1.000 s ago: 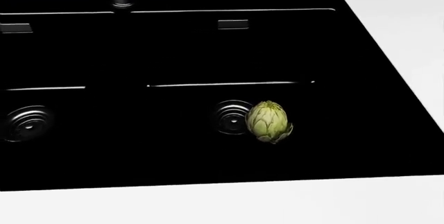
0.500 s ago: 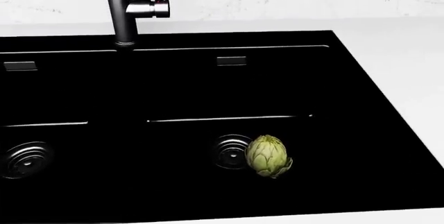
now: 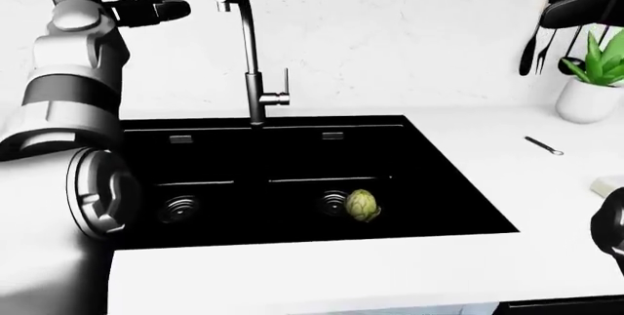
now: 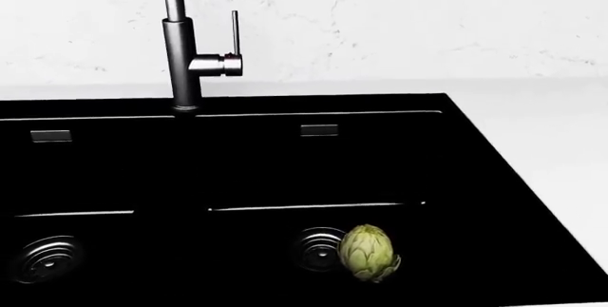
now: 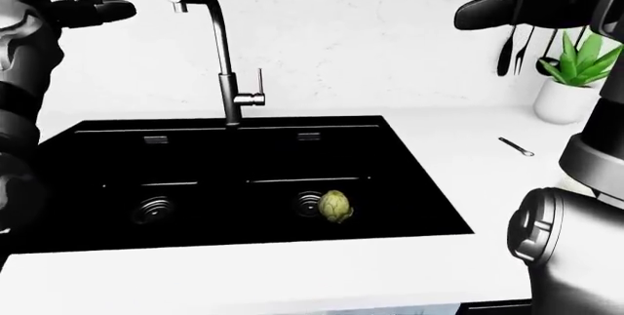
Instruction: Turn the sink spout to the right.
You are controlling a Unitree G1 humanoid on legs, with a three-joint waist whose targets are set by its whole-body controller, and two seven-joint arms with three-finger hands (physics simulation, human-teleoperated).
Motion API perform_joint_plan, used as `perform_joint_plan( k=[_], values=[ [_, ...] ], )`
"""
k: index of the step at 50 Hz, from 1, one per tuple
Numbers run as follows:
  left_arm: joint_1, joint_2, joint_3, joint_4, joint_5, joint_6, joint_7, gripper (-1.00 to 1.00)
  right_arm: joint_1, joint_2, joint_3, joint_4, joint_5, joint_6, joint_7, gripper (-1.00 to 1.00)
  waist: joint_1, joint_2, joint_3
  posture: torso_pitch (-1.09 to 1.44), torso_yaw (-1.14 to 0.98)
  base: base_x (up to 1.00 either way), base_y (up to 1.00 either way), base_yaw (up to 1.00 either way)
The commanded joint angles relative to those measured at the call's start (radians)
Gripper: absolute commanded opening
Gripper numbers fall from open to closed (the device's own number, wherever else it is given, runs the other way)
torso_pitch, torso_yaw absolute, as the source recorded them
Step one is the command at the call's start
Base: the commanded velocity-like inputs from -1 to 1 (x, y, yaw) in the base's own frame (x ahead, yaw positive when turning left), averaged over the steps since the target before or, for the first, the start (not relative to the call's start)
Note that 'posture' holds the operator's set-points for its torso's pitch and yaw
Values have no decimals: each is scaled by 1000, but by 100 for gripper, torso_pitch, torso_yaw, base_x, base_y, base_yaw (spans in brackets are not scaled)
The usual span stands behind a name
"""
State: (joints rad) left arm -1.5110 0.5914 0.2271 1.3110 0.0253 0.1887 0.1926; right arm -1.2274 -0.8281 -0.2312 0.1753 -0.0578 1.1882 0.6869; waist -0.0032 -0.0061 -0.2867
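Both hands are raised high, neither touching anything. Left hand (image 3: 156,10): dark fingers bunched and pointing right at top left of the left-eye view, level with the spout tip and just left of it, a gap between; whether it is clenched or loose cannot be told. Right hand (image 5: 512,4): dark shape at top right of the right-eye view, well apart from the faucet; finger state cannot be told.

Sink spout (image 3: 234,4): tall gooseneck rising from the sink's far rim, above the divider between the basins, tip bent toward the view's left. Lever handle (image 4: 234,32) upright on the faucet's right side.

Black double sink (image 3: 439,176) set in the white counter (image 3: 322,267). Artichoke (image 4: 368,253) in the right basin, touching the right edge of the drain (image 4: 316,248). Left basin drain (image 4: 45,258) bare.

Potted plant (image 3: 593,81) at far right against the wall, dark utensils (image 3: 538,41) hanging beside it, a small utensil (image 3: 543,146) lying on the counter.
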Motion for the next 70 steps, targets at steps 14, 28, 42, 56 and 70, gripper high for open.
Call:
perform_joint_plan(
  k=[14, 28, 42, 56, 70],
  values=[
    [-70, -128, 24, 0, -38, 29, 49, 100, -45, -10, 3, -9, -11, -20, 7, 100, 7, -10, 2, -44, 0, 0, 0, 0],
    [-120, -186, 35, 16, -29, 133, 95, 100, -52, 0, 2, 16, -22, -39, 9, 100, 4, -8, -4, -44, 0, 0, 0, 0],
    [-192, -204, 29, 8, -32, 164, 87, 100, -51, -3, 0, 13, -22, -38, 14, 100, -1, -10, -8, -44, 0, 0, 0, 0],
    [-188, -220, 23, 7, -36, 167, 84, 100, -54, -4, 4, 17, -24, -37, 15, 100, -4, -11, -7, -44, 0, 0, 0, 0],
    [-197, -249, 16, -2, -57, 183, 81, 100, -24, -13, -17, -26, -14, -18, 18, 100, 1, -16, -4, -44, 0, 0, 0, 0]
  ],
)
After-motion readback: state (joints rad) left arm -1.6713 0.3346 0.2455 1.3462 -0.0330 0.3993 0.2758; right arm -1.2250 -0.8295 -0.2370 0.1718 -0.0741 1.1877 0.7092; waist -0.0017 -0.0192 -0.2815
